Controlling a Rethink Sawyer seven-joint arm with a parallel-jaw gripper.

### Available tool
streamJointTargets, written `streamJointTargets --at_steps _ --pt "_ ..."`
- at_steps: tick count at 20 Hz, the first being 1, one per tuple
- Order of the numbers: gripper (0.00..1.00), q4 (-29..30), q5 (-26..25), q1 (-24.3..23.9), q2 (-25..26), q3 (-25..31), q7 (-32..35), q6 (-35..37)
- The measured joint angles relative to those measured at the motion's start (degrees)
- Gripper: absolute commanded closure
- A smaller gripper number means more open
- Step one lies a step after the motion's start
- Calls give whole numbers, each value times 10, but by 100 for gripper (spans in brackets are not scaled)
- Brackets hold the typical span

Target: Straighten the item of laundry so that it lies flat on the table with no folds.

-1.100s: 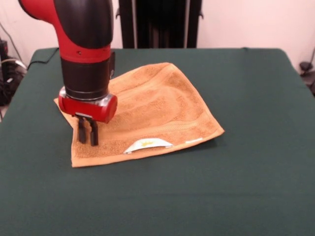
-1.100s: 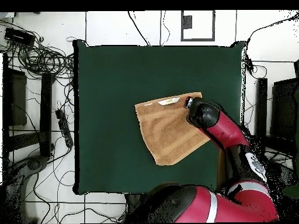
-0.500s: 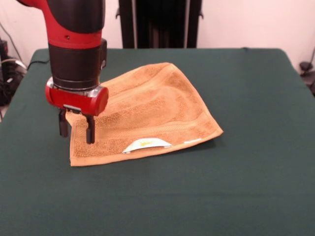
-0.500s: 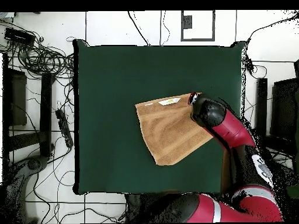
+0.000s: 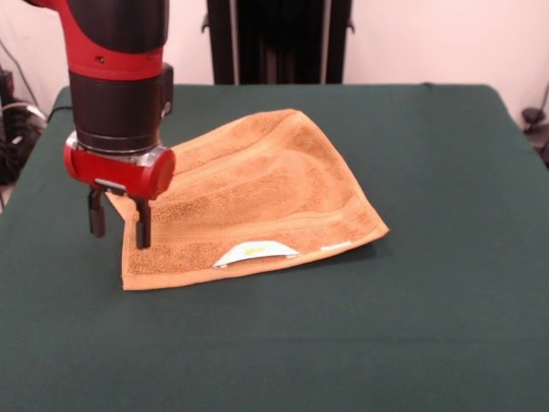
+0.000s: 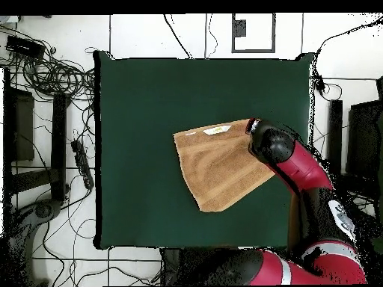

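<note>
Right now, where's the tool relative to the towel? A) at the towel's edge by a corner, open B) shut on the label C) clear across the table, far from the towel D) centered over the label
A: the tool hangs open at the towel's edge near a corner, one finger over the table, and the white label lies untouched off to the side.

The small orange-tan terry towel (image 5: 257, 202) (image 6: 218, 166) is seen as looped, rough, matt cloth, with flatter woven bands near its edge. A smooth white fabric label with a yellow mark (image 5: 256, 251) is sewn at one edge. The large table (image 5: 429, 257) (image 6: 164, 97) is covered in dark green matt cloth. Glossy red and matt black hard casing is shown on the arm above the black gripper (image 5: 117, 225).
</note>
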Motion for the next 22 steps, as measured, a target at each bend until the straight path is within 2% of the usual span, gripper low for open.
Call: streamJointTargets --at_steps 12,22 --pt "0 -9 0 -21 9 4 0 0" --pt "0 -9 0 -61 12 61 0 0"
